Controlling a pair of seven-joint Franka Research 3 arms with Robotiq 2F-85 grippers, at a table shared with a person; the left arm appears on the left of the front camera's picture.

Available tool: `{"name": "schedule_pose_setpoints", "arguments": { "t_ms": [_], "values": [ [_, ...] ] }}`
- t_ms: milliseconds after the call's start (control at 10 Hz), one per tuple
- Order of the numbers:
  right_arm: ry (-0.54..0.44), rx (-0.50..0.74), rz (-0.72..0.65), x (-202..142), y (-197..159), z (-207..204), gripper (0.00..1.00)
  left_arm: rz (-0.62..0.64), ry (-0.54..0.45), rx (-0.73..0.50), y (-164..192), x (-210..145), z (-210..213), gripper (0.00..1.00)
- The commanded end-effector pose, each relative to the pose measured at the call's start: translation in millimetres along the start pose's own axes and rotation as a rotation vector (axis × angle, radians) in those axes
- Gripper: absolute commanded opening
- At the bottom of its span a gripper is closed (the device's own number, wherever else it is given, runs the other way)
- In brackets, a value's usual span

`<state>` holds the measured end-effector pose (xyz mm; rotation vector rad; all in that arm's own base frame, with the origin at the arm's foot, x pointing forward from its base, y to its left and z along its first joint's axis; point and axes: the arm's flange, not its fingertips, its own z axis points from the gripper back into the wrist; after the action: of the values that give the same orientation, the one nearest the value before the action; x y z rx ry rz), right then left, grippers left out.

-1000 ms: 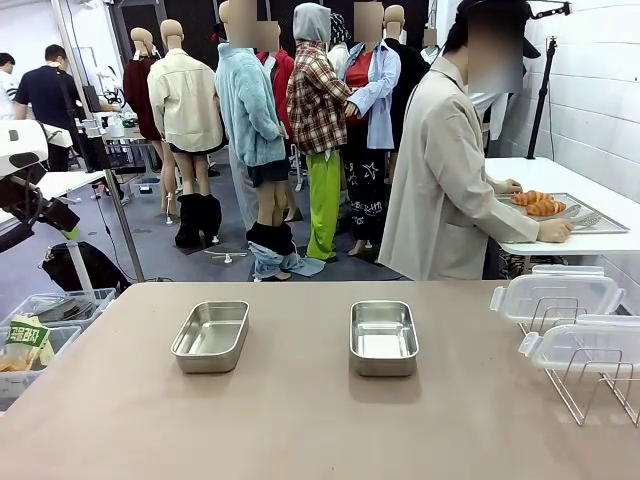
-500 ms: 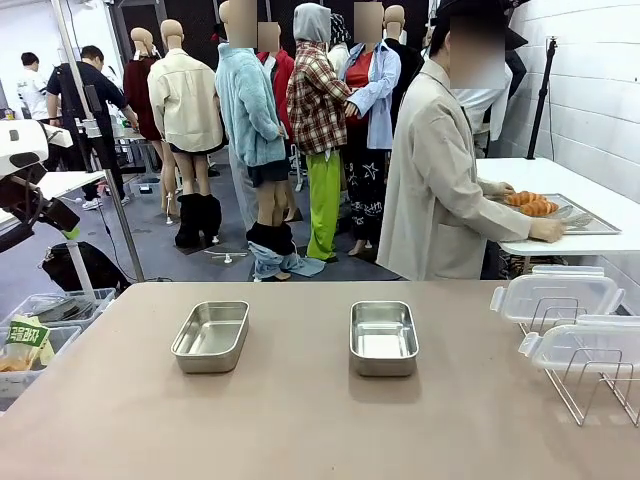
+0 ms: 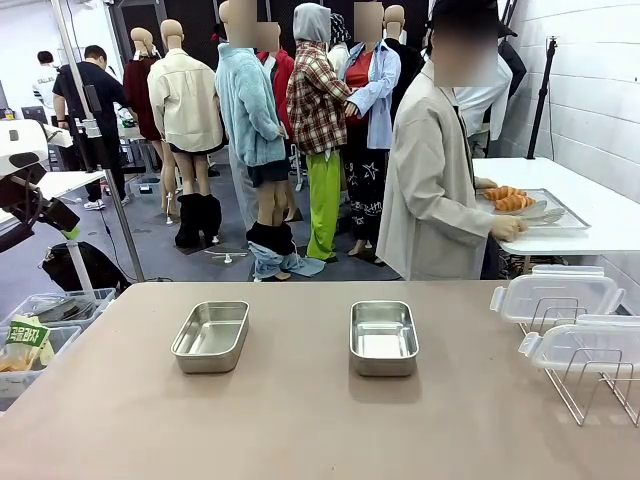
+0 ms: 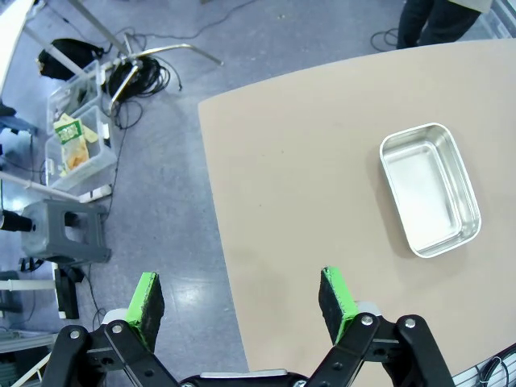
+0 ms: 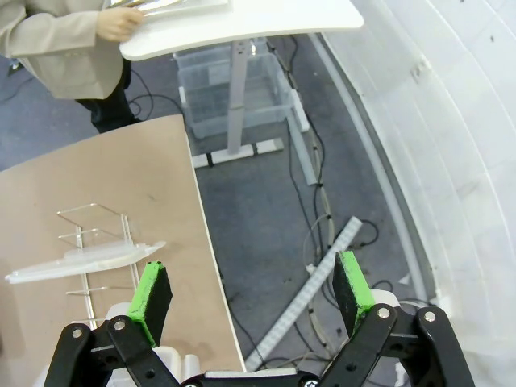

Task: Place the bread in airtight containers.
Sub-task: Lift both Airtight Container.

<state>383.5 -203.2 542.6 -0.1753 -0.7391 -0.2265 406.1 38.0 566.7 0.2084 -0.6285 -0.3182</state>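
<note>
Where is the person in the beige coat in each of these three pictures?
Front view: the person stands right of centre, at the back.
Left wrist view: the person, top right corner, mainly legs.
Right wrist view: the person, top left corner, coat and hand.
Shared landmark: the brown table.

Tabletop (image 3: 300,430) lies bare around both containers (image 3: 211,336) (image 3: 383,337); wire rack (image 3: 575,385) (holding lids (image 3: 555,295)) blocks right edge

Counting two steel containers (image 3: 211,337) (image 3: 384,338), two clear lids (image 3: 556,295) (image 3: 585,345) on one wire rack (image 3: 590,388), two rolls (image 3: 500,192) (image 3: 515,203) on one flat tray (image 3: 566,211), one person (image 3: 430,190) beside it.
</note>
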Motion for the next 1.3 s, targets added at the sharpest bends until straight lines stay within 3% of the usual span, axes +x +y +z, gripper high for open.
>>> {"name": "schedule_pose_setpoints", "arguments": {
  "t_ms": [0, 1200],
  "values": [
    [0.004, 0.0, 0.014, -2.6, -0.3, -1.0, 1.0, -0.005, 0.006, 0.016, 1.9, 0.7, -0.8, 1.0],
    [0.004, 0.0, 0.014, -2.6, -0.3, -1.0, 1.0, -0.005, 0.006, 0.016, 1.9, 0.7, -0.8, 1.0]
  ]
}}
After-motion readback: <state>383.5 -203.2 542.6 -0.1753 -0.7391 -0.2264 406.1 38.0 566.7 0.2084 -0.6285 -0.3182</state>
